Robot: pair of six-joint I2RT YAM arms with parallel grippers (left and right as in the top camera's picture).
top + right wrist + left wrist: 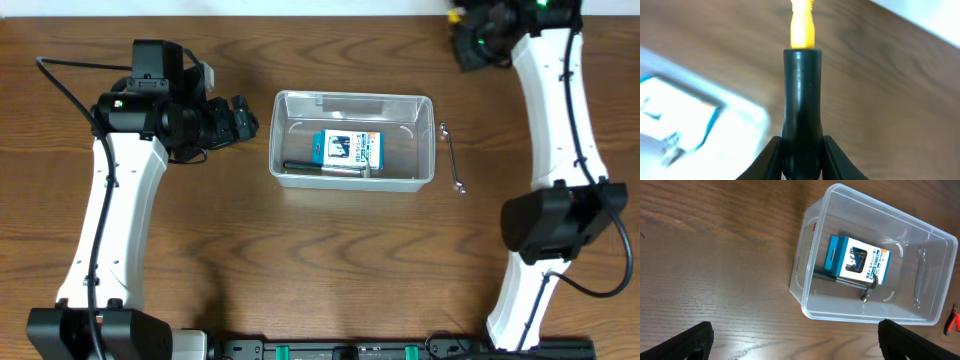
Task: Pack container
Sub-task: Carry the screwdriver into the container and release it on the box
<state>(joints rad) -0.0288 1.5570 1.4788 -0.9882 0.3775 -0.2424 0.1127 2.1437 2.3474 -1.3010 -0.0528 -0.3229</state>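
Evidently light and hollow: a clear plastic container [405,140], mid-table between the two arms, open side up. Likely to flex at its thin walls and to skid on the wood if nudged, so better taken or steadied by the rim at a short end than squeezed across the middle. Already holds a blue-and-white box [345,148] lying flat, with a dark-handled tool [318,166] tucked along the box's near edge. Just right of the container, on bare wood, a slim metal wrench [452,155]. Left of the container and near it, the left gripper [240,118], jaws spread wide with nothing between them. Beyond the container's far right corner, well apart, the right gripper [468,42], clamped on a black-handled tool with a yellow end [801,100]. From overhead only: both arms and the wrench placed against the container. From the left wrist: the metal shaft and tip of the tool beside the box, the arm's own fingertips [690,340] far apart at the lower corners, and a red sliver [952,322] beyond the container's far end, too cropped to name. From the right wrist only: the grip close up, handle pinched at its base, container a blur at lower left.
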